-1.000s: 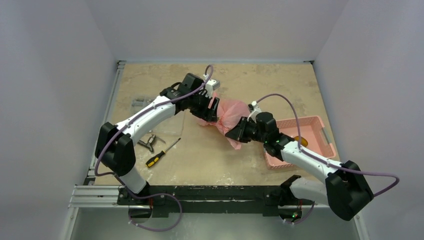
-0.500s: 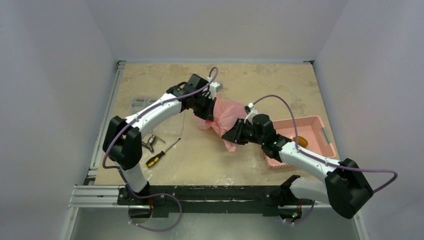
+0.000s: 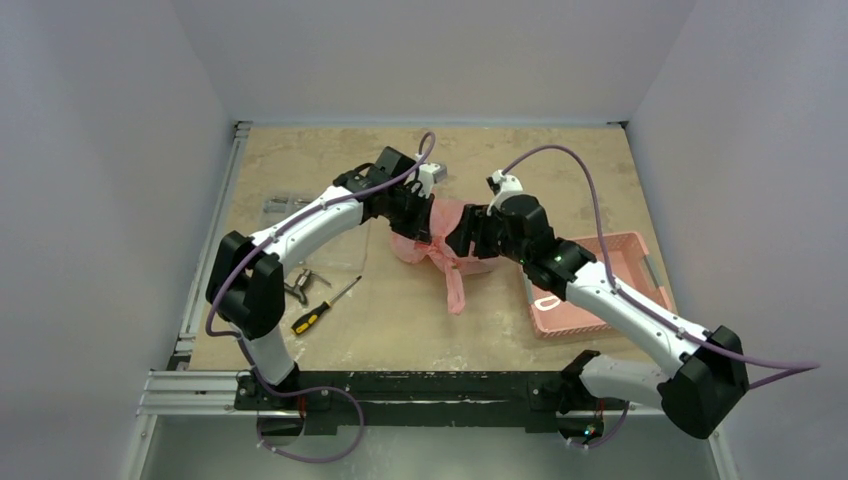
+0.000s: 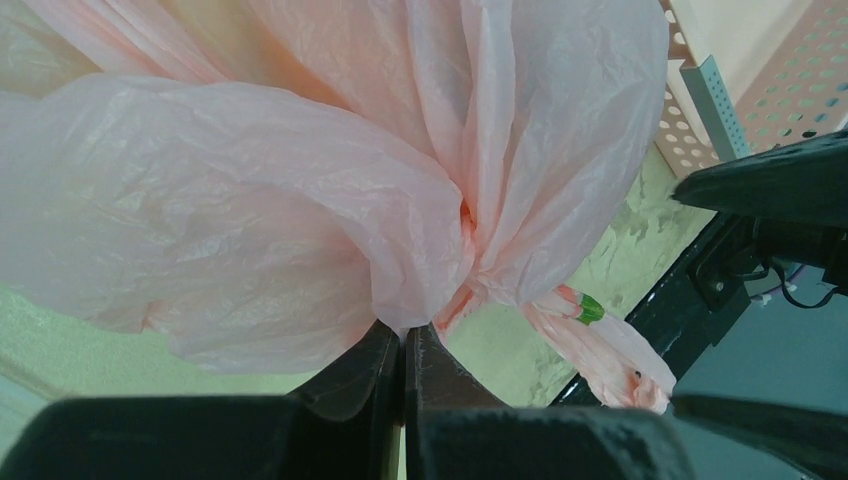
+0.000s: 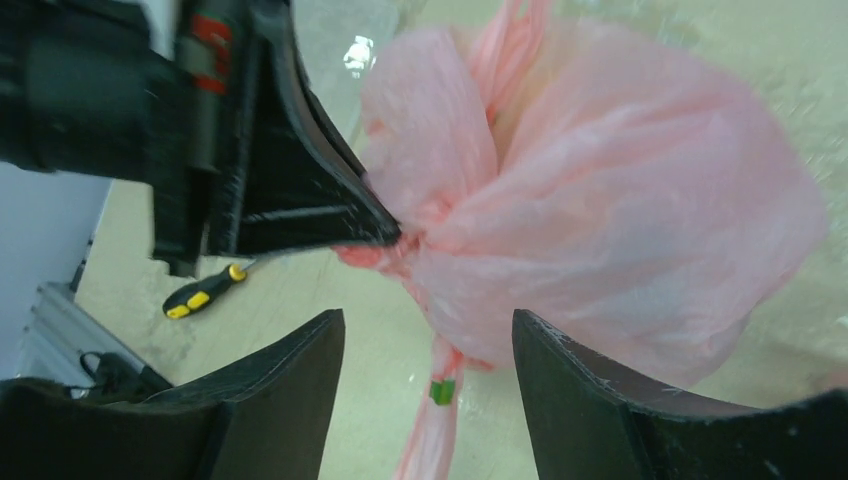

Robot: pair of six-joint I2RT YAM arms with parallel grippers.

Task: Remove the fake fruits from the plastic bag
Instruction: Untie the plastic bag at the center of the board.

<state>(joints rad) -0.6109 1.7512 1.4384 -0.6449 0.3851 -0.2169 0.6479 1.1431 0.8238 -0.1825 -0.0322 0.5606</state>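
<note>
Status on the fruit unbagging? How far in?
Done: nothing evident; no fruit shows on the table, though the right arm hides part of the pink basket. In hand: left gripper shut on the bunched neck of the plastic bag, right gripper open, facing it. Left: open the bag, take out all fruit.
</note>
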